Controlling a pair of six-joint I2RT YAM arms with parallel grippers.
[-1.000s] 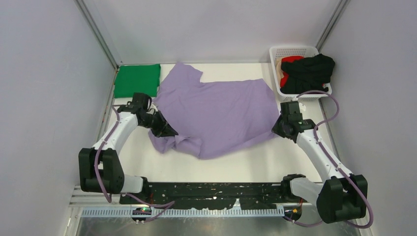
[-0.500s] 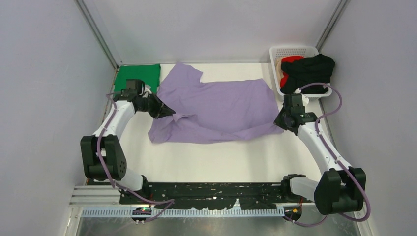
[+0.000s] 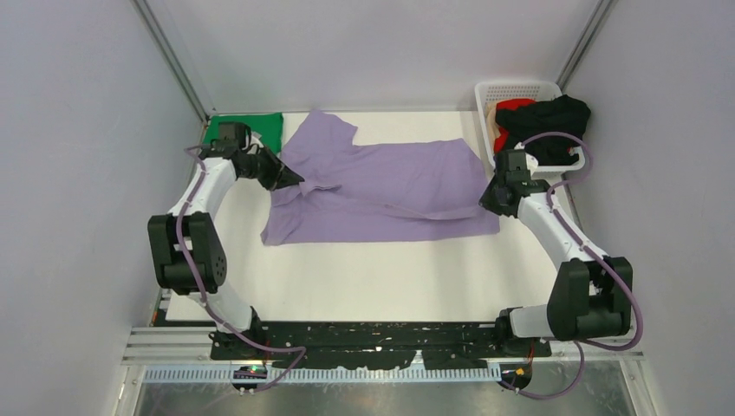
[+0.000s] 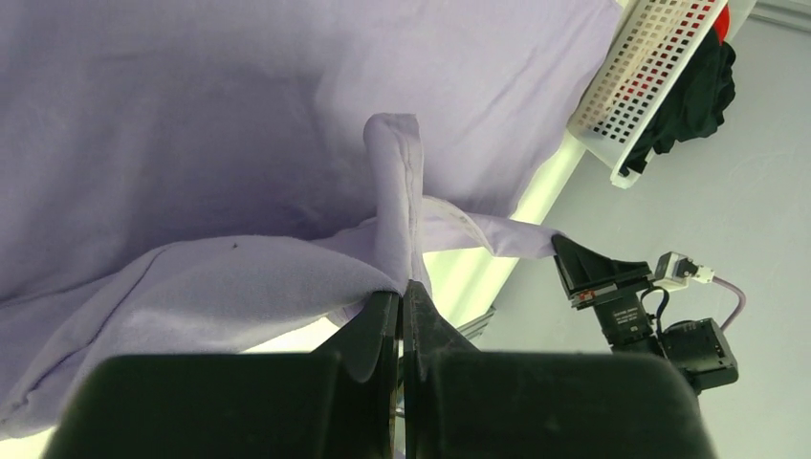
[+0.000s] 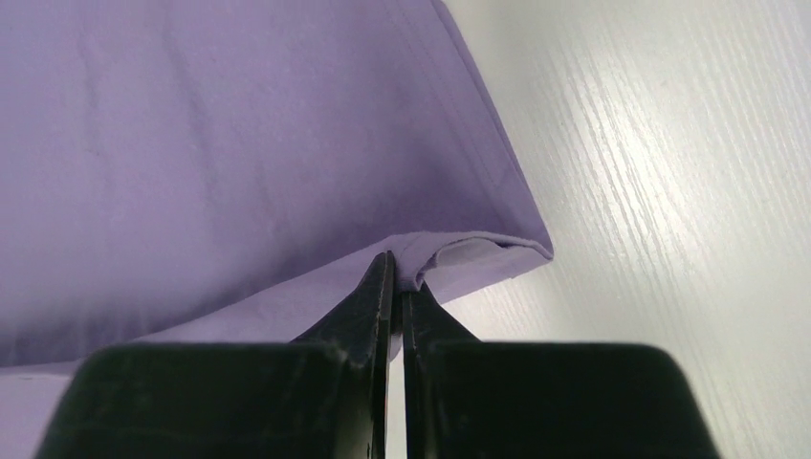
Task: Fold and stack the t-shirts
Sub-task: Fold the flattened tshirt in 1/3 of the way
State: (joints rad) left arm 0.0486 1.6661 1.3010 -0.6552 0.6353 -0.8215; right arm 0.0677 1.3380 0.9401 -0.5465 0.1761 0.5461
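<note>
So here's the setup: the purple shirt [image 3: 381,191] is spread across the middle of the desk [image 3: 373,286], a bit toward the back, with one sleeve poking up toward the far wall. Its near edge runs pretty much straight from side to side.

The left hand [image 3: 290,179] is at the shirt's left side, fingers pressed tight together on a bunched-up ridge of purple cloth. From the left wrist view you can see that ridge standing up right out of the fingertips [image 4: 387,311], with the cloth pulled up around it. The right hand [image 3: 487,198] is over at the shirt's right edge, also pinched together on the fabric. In the right wrist view it's got the doubled-over corner of the shirt, and the bare white desk sits just beside it.

The green shirt [image 3: 247,130] is folded flat in the far left corner, right behind the left arm. The white basket [image 3: 520,89] is in the far right corner, with a black shirt [image 3: 550,121] heaped in it and hanging over the rim, and a red shirt [image 3: 516,106] peeking out underneath.
</note>
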